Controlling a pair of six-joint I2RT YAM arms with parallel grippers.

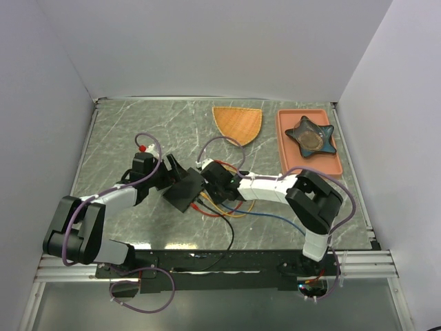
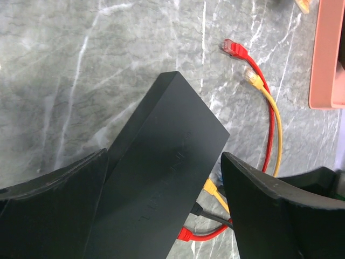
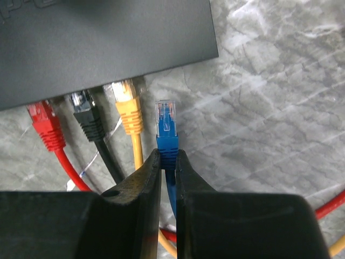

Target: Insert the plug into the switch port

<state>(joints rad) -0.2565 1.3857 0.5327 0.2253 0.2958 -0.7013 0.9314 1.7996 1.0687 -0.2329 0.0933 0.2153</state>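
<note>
A flat matte-black box [image 1: 185, 189] lies mid-table, and its port edge faces my right gripper. Red, black and yellow plugs [image 3: 125, 102] sit in that edge. The switch port itself is hidden under the box's rim [image 3: 161, 65]. My right gripper [image 3: 168, 159] is shut on the blue plug [image 3: 167, 127], whose clear tip points at the edge just right of the yellow plug, a short gap away. My left gripper [image 2: 164, 156] straddles the box [image 2: 161, 178] with its jaws wide. Its left finger [image 2: 54, 216] is against the box, and its right finger [image 2: 269, 210] stands apart.
Loose red [image 2: 234, 48] and yellow [image 2: 252, 78] plug ends lie on the marble beyond the box. Cables [image 1: 220, 207] loop between the arms. An orange fan-shaped mat [image 1: 238, 124] and a pink tray [image 1: 324, 165] holding a dark star-shaped dish [image 1: 311, 136] sit at the back right.
</note>
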